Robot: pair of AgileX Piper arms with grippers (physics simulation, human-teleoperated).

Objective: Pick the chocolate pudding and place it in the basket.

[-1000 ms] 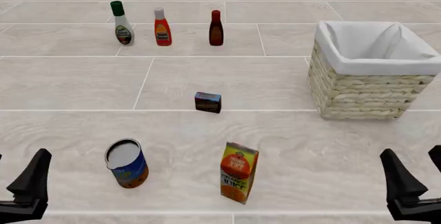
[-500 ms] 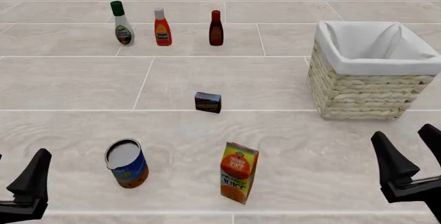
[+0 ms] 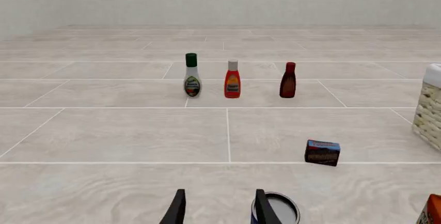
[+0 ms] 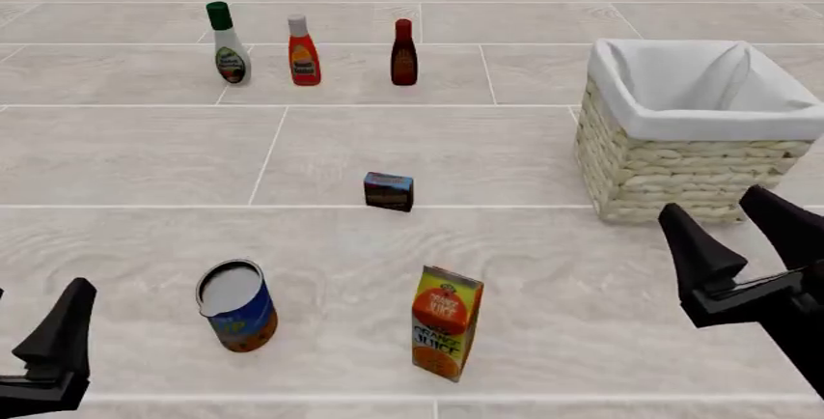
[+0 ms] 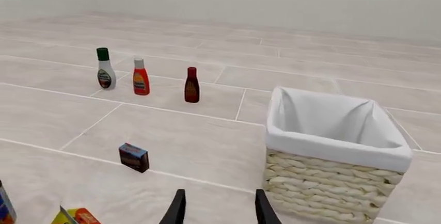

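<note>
The chocolate pudding, a small dark brown carton, lies on the tiled surface near the middle. It also shows in the left wrist view and the right wrist view. The wicker basket with white lining stands at the right, also in the right wrist view. My right gripper is open and empty, just in front of the basket's near side, well right of the pudding. My left gripper is open and empty at the near left corner, far from the pudding.
A blue can and an orange juice carton stand in the near middle. At the back stand a green-capped bottle, a red bottle and a dark brown bottle.
My right gripper has moved forward and a little left, rising toward the basket's near side. The left gripper and all objects have not moved.
</note>
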